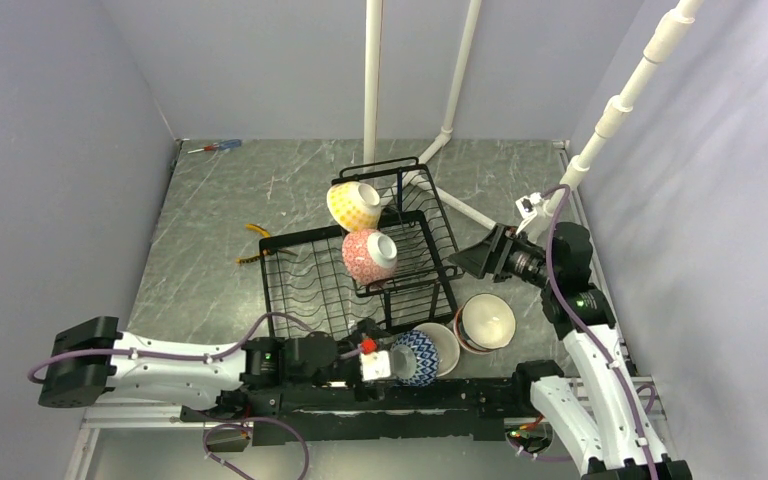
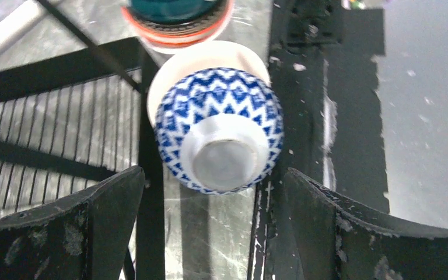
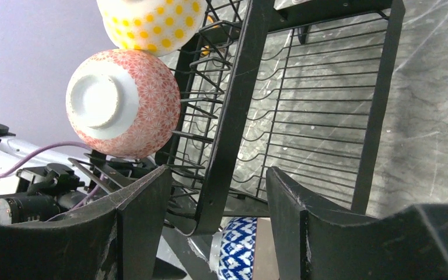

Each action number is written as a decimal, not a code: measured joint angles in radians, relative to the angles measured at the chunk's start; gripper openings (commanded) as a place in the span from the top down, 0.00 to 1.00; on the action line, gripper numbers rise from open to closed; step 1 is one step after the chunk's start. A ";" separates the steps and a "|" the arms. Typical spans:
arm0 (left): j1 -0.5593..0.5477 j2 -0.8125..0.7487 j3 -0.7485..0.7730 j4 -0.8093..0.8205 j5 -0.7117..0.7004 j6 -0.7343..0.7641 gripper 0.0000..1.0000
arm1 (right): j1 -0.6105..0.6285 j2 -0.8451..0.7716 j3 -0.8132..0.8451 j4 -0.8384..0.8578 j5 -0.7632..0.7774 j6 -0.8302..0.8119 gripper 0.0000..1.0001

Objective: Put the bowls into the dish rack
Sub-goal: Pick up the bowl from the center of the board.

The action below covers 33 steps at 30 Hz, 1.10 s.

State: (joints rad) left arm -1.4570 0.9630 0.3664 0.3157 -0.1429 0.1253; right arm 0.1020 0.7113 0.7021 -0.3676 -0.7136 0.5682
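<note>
Bowls [image 1: 487, 320] stacked on table [image 1: 210, 200], right of centre low in top view, off dish rack [image 1: 300, 290]. Blue-white zigzag bowl [image 2: 219, 131] just left of stack, beside rack's lower right corner, tipped with foot toward left wrist camera, leaning into white bowl [image 1: 447, 345]. Left gripper [image 2: 213, 178] spread wide, released. Fingers [image 2: 111, 216] either side of zigzag bowl, gap on both sides, no contact. Yellow dotted bowl [image 1: 353, 204] up on rack's second tier, centre of top view. Pink-red bowl [image 1: 368, 255] just below it, on its side, foot facing right wrist camera. Right gripper [image 3: 217, 172] at rack's right edge, mid-right in top view, jaws apart, grasping nothing. Black frame bar [image 3: 233, 116] of rack between fingers [image 3: 143, 216], clear of both. Pink-red bowl upper left in right wrist frame, apart from those fingers. Yellow dotted bowl at top edge, just above it.
</note>
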 measured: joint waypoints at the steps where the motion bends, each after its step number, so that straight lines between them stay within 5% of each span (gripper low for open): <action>1: 0.000 0.014 0.016 -0.018 0.029 0.026 0.05 | 0.000 0.005 0.000 0.006 -0.005 0.000 0.36; 11: -0.003 0.261 0.315 -0.330 0.256 0.355 0.05 | 0.005 0.020 0.005 0.032 -0.018 -0.011 0.34; 23: -0.004 0.503 0.679 -0.829 0.313 0.780 0.05 | 0.006 0.002 0.016 0.003 0.018 -0.069 0.32; 29: -0.005 0.608 0.767 -0.896 0.303 0.910 0.07 | 0.006 -0.016 0.022 -0.022 0.047 -0.095 0.30; 33: -0.006 0.636 0.778 -0.887 0.289 0.958 0.08 | 0.006 -0.038 0.036 -0.059 0.093 -0.113 0.16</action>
State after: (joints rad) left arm -1.4628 1.5986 1.1442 -0.5713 0.1463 1.0828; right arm 0.1081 0.6735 0.7383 -0.4263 -0.6205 0.4557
